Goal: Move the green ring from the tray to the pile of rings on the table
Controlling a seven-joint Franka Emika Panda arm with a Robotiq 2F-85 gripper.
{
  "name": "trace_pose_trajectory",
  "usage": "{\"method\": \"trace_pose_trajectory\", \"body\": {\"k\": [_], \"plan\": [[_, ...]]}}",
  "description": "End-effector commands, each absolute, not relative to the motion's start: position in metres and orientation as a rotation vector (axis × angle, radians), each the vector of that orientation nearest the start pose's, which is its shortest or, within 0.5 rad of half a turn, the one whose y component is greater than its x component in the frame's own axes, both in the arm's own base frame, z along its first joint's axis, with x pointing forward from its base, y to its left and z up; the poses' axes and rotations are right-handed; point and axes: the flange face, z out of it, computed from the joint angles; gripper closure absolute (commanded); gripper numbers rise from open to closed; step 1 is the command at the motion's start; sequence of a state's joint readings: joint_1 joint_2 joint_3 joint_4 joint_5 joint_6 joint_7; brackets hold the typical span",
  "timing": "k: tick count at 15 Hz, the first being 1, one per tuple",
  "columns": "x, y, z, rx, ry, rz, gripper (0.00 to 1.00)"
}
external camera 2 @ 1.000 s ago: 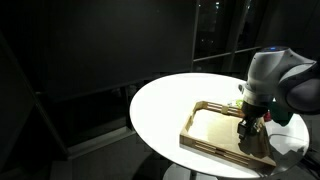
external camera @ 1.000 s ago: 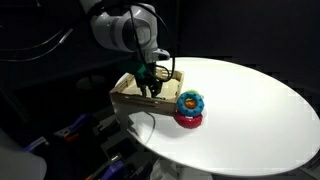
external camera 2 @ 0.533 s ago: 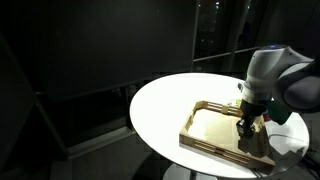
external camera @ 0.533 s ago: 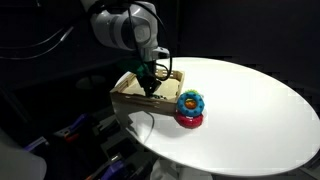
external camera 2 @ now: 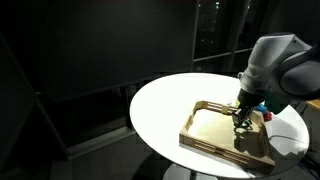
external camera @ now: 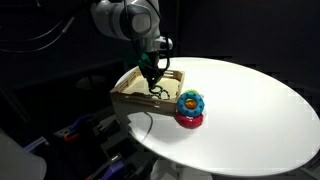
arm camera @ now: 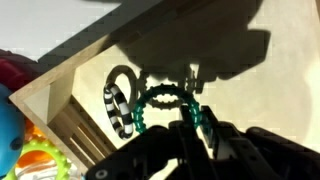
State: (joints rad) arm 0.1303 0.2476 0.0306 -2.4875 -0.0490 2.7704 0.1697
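My gripper (external camera: 153, 82) is shut on the green ring (arm camera: 158, 102), pinching its right side and holding it a little above the floor of the tan wooden tray (external camera: 127, 95); the ring's shadow falls on the tray floor (arm camera: 225, 60). The gripper also shows in an exterior view (external camera 2: 240, 114) over the tray (external camera 2: 210, 131). The pile of rings (external camera: 189, 106), with red lowest and blue above, stands on the white round table (external camera: 250, 100) right beside the tray. It shows at the left edge of the wrist view (arm camera: 12, 130).
A black-and-white striped ring (arm camera: 119, 103) lies in the tray next to the green ring. The tray sits at the table's edge (external camera 2: 160, 140), with dark surroundings beyond. The arm's body (external camera: 125, 20) hangs over the tray.
The gripper has risen slightly from the tray floor with the green ring in it. The pile and tray have not moved.
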Motion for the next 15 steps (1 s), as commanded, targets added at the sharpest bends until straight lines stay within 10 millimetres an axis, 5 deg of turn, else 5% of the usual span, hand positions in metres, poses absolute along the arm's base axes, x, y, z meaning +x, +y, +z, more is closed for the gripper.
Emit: {"method": "trace_pose_trajectory", "body": {"k": [1, 7, 15], "plan": [[0.479, 0.075, 0.227, -3.121, -0.007, -0.114, 0.94], [0.494, 0.058, 0.266, -3.109, 0.080, -0.228, 0.94], [0.509, -0.012, 0.287, -3.174, 0.251, -0.287, 0.94]]}}
